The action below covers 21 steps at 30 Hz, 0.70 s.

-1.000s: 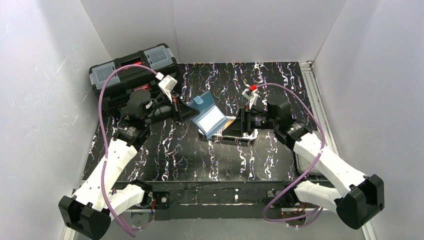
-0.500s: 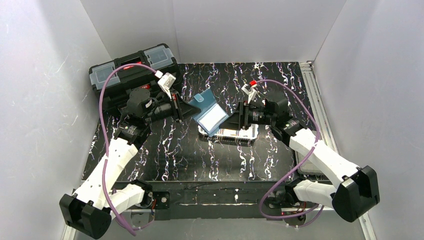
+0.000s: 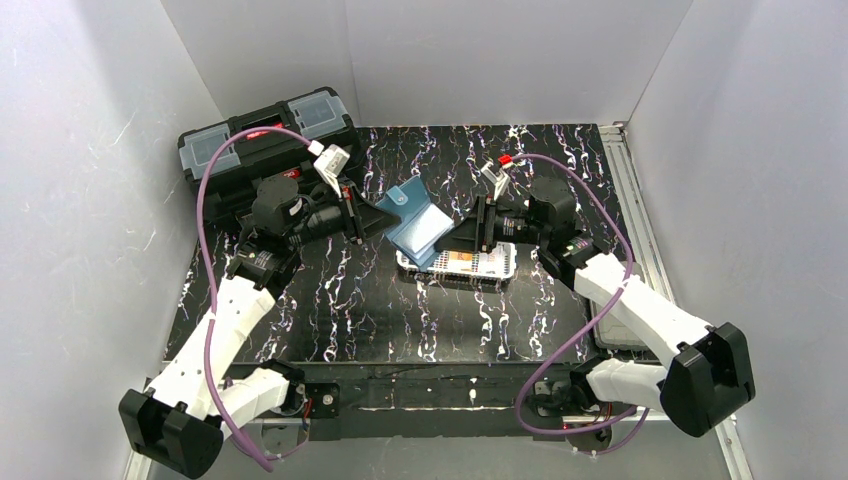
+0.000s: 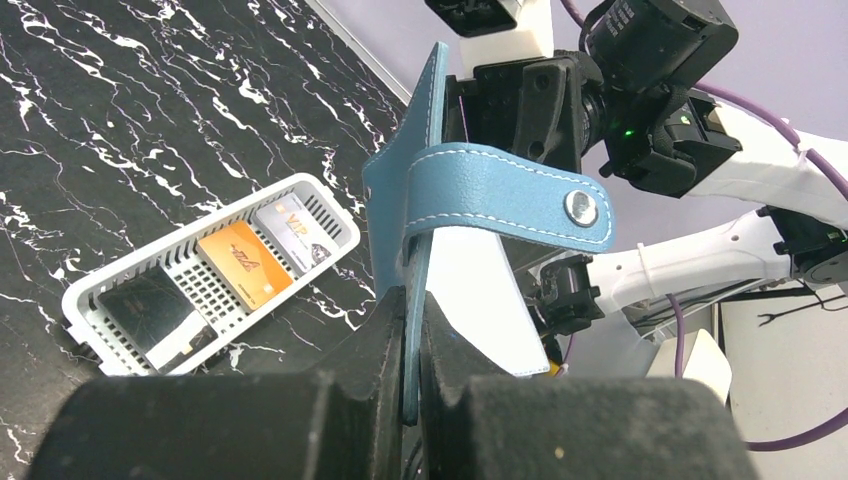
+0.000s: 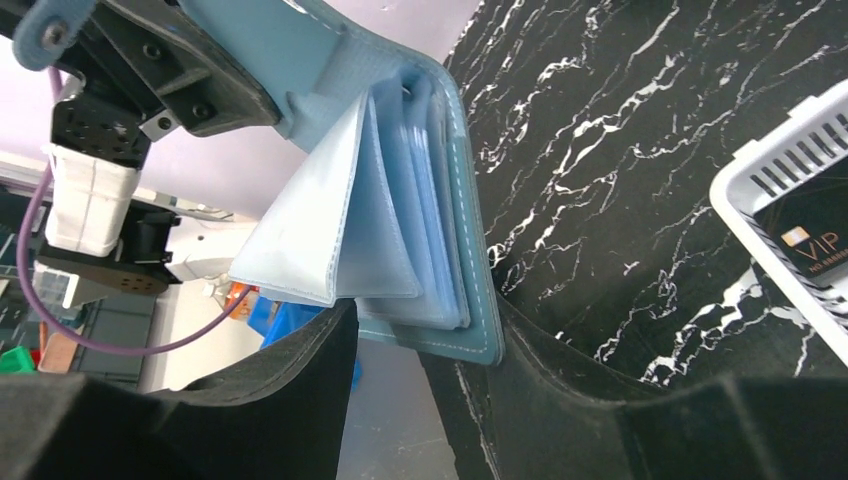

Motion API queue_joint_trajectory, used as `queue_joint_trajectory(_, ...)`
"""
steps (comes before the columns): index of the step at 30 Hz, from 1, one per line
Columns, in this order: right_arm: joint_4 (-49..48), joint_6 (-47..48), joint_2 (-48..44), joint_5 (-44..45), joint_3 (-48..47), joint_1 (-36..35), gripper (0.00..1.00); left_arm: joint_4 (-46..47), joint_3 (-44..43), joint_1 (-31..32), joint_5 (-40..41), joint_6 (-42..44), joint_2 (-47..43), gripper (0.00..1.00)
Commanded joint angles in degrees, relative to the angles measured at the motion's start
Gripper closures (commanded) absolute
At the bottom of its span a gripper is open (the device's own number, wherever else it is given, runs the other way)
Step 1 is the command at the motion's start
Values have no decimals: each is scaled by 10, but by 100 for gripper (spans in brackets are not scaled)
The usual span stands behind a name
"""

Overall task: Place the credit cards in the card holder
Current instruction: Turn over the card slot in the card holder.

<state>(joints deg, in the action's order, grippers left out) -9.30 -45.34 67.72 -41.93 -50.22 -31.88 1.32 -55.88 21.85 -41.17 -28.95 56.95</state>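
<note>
Black marble-pattern tabletop (image 3: 330, 300), white walls round it. Left gripper (image 4: 412, 335) clamped tight on one cover of the teal-blue snap-tab card holder (image 4: 400, 200), holding it up off the table near the white mesh basket (image 4: 78, 300). Holder is spread, clear inner sleeves (image 5: 330, 220) fanned out. Right gripper (image 5: 425, 345) straddles the other cover's edge, jaws part-way apart; can't tell if they pinch it. Orange credit card (image 4: 243, 265), black credit card (image 4: 150, 308) and pale credit card (image 4: 293, 232) lie flat, side by side in the basket
</note>
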Motion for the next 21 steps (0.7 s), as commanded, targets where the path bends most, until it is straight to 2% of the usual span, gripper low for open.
queue_joint_trajectory(1,-79,-35,6,-26,-29,2,45,19,-1,-1,-19,5,-19,100)
queue_joint_trajectory(10,-98,-55,13,-32,-33,2,49,27,8,-1,-34,13,-22,100)
queue_joint_trajectory(16,-89,-54,12,-26,-35,2,59,32,17,-1,-52,16,-20,100)
queue_joint_trajectory(18,-84,-53,13,-22,-36,1,68,32,18,-1,-59,11,-18,92)
queue_joint_trajectory(21,-70,-46,11,-15,-39,1,84,31,20,-1,-77,5,-14,69)
